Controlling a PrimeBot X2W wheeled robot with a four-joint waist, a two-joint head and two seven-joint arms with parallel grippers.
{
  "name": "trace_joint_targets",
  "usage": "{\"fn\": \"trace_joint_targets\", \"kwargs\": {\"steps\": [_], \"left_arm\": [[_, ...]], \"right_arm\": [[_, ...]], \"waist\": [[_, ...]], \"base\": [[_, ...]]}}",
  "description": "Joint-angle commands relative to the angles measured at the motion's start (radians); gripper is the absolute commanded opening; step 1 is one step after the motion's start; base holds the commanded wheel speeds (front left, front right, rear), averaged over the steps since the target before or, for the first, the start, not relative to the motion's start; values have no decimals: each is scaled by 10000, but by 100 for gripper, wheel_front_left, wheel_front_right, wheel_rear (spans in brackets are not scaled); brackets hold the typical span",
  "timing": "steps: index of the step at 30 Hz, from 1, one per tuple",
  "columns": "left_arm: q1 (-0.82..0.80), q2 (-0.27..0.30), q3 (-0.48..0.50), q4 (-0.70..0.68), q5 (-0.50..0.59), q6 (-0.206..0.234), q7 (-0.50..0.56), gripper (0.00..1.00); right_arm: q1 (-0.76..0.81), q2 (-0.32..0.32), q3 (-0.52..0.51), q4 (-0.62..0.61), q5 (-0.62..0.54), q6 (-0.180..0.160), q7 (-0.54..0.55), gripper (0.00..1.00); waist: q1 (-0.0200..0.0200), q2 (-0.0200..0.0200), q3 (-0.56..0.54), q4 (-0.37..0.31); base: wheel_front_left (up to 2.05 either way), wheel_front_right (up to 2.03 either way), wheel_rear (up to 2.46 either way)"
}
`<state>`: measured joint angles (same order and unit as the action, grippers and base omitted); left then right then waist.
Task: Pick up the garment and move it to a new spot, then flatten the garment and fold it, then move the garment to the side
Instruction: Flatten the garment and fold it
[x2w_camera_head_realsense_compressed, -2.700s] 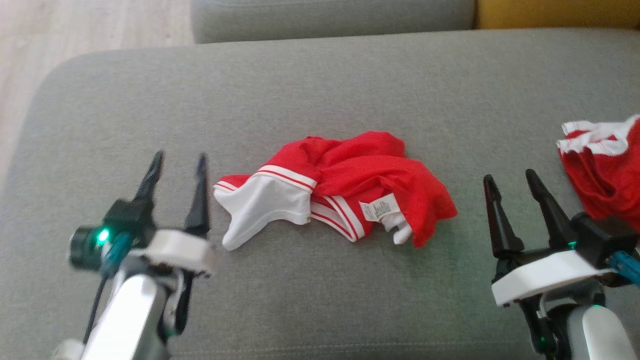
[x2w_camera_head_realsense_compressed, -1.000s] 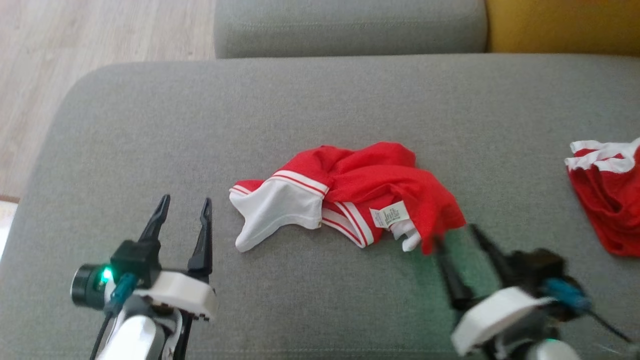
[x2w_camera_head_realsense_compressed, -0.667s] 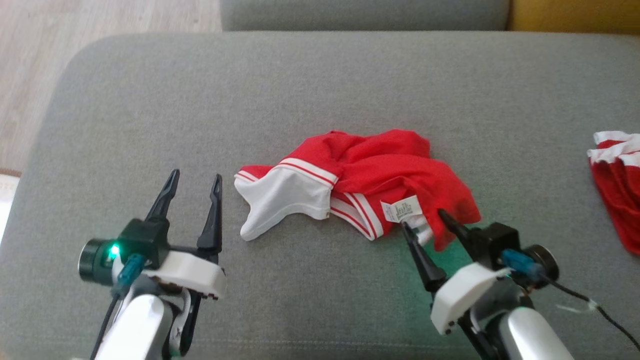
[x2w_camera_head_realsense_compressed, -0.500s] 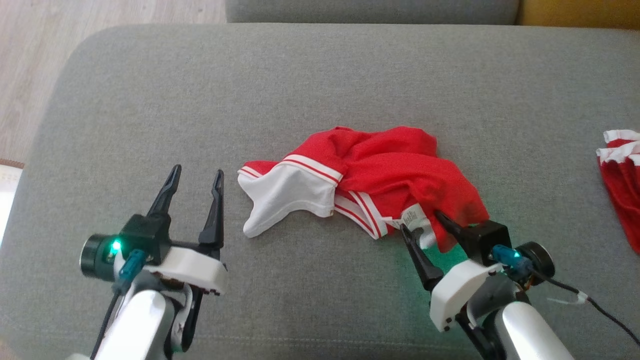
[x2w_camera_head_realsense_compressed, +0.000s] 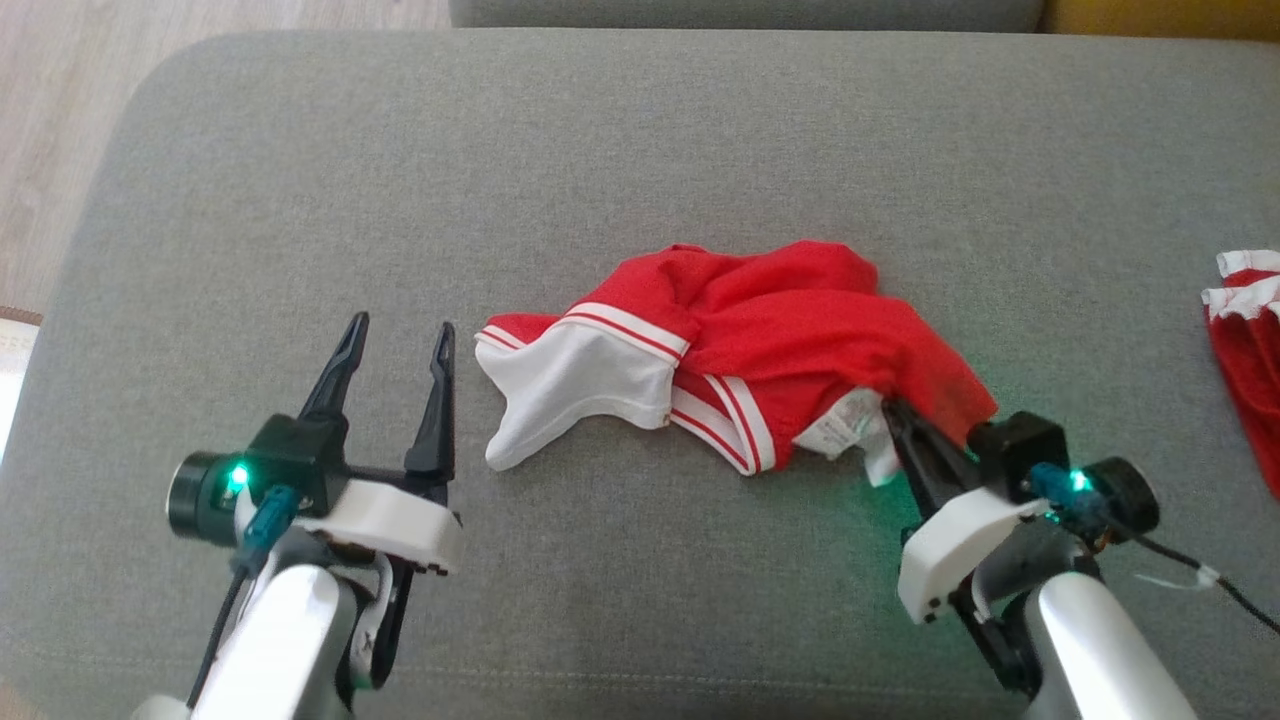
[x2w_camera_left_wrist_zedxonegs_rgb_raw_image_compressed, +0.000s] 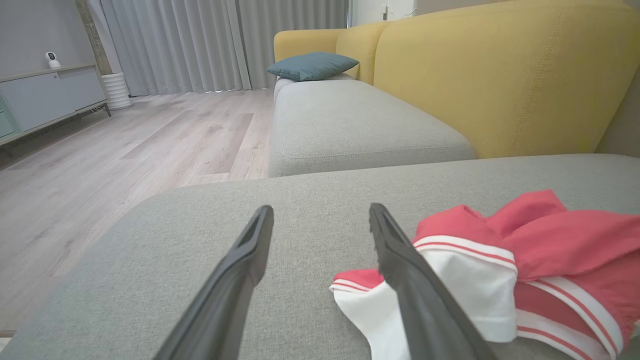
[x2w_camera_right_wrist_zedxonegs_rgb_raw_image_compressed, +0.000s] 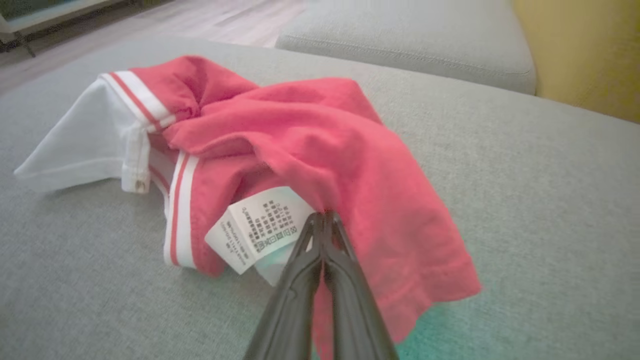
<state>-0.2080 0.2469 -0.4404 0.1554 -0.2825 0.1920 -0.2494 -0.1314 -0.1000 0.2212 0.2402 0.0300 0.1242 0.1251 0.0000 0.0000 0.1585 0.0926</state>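
A crumpled red garment (x2w_camera_head_realsense_compressed: 790, 335) with white panels and white stripes lies mid-cushion on the grey sofa seat (x2w_camera_head_realsense_compressed: 620, 160). My right gripper (x2w_camera_head_realsense_compressed: 893, 408) is shut on the garment's red edge beside its white care label (x2w_camera_right_wrist_zedxonegs_rgb_raw_image_compressed: 260, 227); in the right wrist view the garment (x2w_camera_right_wrist_zedxonegs_rgb_raw_image_compressed: 310, 150) bunches up at my right gripper (x2w_camera_right_wrist_zedxonegs_rgb_raw_image_compressed: 324, 216), whose two fingers are pressed together. My left gripper (x2w_camera_head_realsense_compressed: 400, 335) stands open just left of the white corner, holding nothing. In the left wrist view the garment (x2w_camera_left_wrist_zedxonegs_rgb_raw_image_compressed: 540, 260) lies right of my left gripper (x2w_camera_left_wrist_zedxonegs_rgb_raw_image_compressed: 320, 215).
A second red-and-white garment (x2w_camera_head_realsense_compressed: 1245, 340) lies at the seat's right edge. Beyond the seat stand another grey cushion (x2w_camera_left_wrist_zedxonegs_rgb_raw_image_compressed: 350, 120) and a yellow sofa back (x2w_camera_left_wrist_zedxonegs_rgb_raw_image_compressed: 500, 70) with a blue pillow (x2w_camera_left_wrist_zedxonegs_rgb_raw_image_compressed: 312, 65). Wooden floor (x2w_camera_left_wrist_zedxonegs_rgb_raw_image_compressed: 125, 150) lies to the left.
My right arm swung in from the right to the garment's near right edge and its fingers closed on the cloth by the label. The head camera shifted. My left gripper stayed open.
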Motion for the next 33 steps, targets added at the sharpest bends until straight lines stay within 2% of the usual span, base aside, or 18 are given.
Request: {"fn": "trace_joint_targets", "kwargs": {"steps": [1, 9, 15, 23, 27, 33], "left_arm": [[-528, 104, 388, -283, 128, -46, -116, 100], [-482, 42, 477, -323, 191, -75, -121, 100], [-480, 1, 553, -382, 251, -123, -122, 100], [-456, -70, 615, -379, 318, -174, -123, 100], [-440, -112, 645, -346, 339, -216, -123, 100], [-393, -150, 703, -283, 360, -265, -123, 100]], "right_arm": [[-451, -47, 84, -397, 132, 65, -236, 0], [-556, -109, -551, -1290, 394, 65, -876, 0], [-888, -507, -1475, -1874, 370, 65, -1100, 0], [-810, -720, -2757, -1854, 195, 65, -1428, 0], [-165, -581, -2642, -1275, 285, 65, -1068, 0], [572, -251, -1948, -305, 594, 65, -373, 0]], "waist": [[0, 0, -8, -4], [0, 0, -91, -73], [0, 0, -45, -131], [0, 0, 33, -146], [0, 0, 57, -138], [0, 0, 69, -240]], "base": [[0, 0, 0], [0, 0, 0], [0, 0, 0], [0, 0, 0], [0, 0, 0], [0, 0, 0]]}}
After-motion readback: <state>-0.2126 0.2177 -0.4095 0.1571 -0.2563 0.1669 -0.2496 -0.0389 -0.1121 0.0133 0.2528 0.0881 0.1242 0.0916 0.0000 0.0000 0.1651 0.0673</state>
